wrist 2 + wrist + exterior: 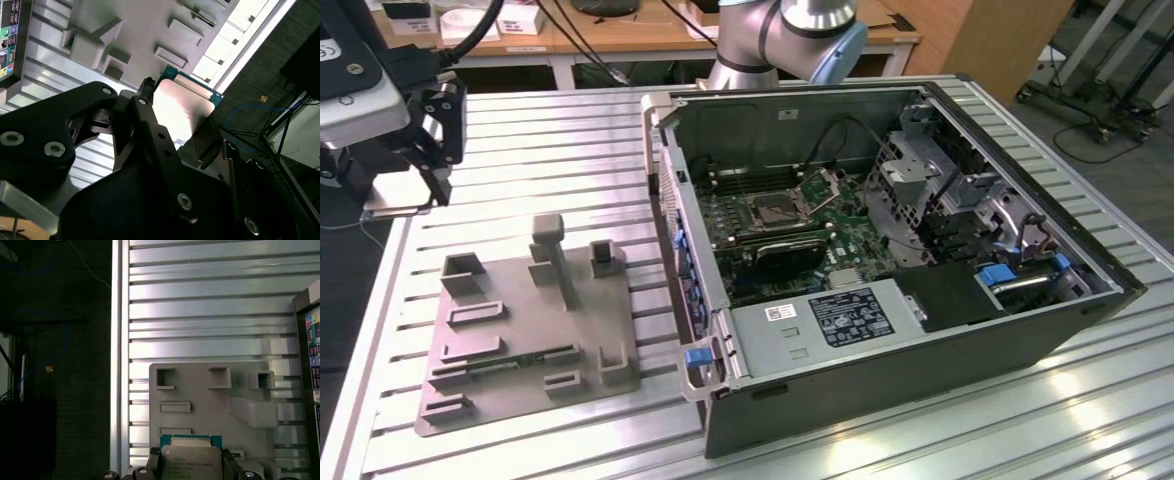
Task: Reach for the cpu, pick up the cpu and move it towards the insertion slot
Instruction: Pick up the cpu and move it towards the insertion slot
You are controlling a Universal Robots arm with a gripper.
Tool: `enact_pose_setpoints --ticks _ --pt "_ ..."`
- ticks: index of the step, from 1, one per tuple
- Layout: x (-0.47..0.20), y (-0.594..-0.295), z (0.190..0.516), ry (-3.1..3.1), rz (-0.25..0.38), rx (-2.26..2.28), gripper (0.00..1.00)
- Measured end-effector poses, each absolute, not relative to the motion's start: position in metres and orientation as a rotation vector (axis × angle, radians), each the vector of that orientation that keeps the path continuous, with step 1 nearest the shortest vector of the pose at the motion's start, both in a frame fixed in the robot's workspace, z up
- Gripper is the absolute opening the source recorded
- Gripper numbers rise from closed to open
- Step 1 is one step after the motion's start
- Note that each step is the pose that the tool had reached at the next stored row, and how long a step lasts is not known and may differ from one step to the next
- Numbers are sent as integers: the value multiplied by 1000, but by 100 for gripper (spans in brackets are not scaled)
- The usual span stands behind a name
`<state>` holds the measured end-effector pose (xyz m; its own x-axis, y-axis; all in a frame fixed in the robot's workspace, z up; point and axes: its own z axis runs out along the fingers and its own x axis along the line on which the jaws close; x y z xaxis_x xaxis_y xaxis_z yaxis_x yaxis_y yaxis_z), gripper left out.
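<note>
My gripper hangs over the table's far corner on the exterior view's left, above and beyond the grey tray. It is shut on the cpu, a flat square chip held clear of the tray. In the first wrist view the cpu shows its silvery top and green rim between two black fingers. In the second wrist view the cpu gleams pale between the gripper's dark links. The insertion slot, a silver-framed socket with its latch raised, sits on the green board inside the open computer case.
The grey tray carries raised blocks and empty recesses, and a green memory stick lies near its front. The case's tall side wall stands between tray and socket. The ribbed metal table ends close to the gripper.
</note>
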<state>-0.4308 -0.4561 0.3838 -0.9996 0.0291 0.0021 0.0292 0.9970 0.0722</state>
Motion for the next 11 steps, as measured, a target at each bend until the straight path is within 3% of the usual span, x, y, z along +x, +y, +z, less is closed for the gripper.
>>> enact_pose_setpoints --ticks 11 --pt "-424 -456 384 -3138 -113 -46 55"
